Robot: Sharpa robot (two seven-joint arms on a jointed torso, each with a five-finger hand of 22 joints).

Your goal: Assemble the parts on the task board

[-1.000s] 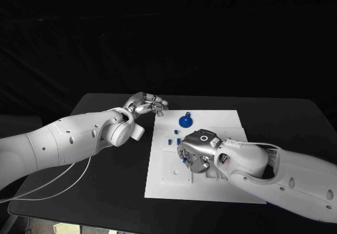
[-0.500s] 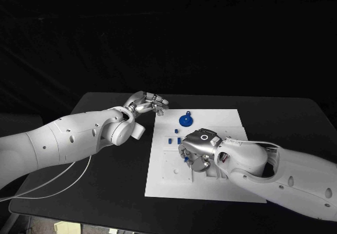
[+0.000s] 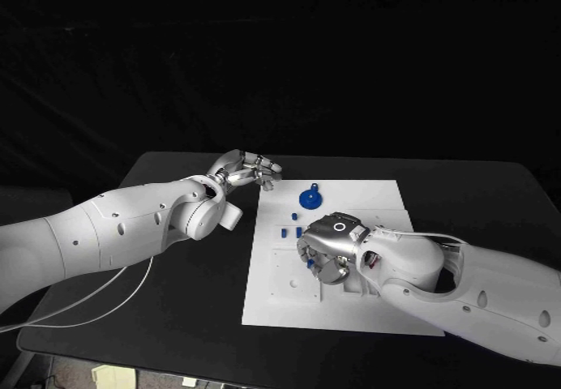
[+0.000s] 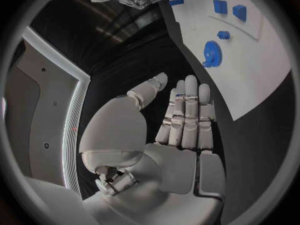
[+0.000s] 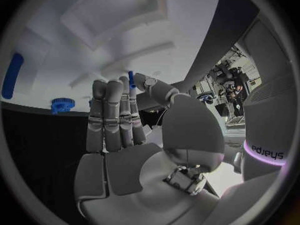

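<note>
While the left robot hand (image 3: 246, 172) hovers empty, the right robot hand (image 3: 330, 253) pinches a blue pin (image 5: 131, 78).

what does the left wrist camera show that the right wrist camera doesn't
Left wrist view: the left hand, fingers straight and holding nothing, over the black table beside the board, plus two small blue blocks and a small blue peg. Right wrist view: the right hand pinching a thin blue pin above the board's recesses, and a long blue piece. Both show the white task board and the blue gear.
</note>
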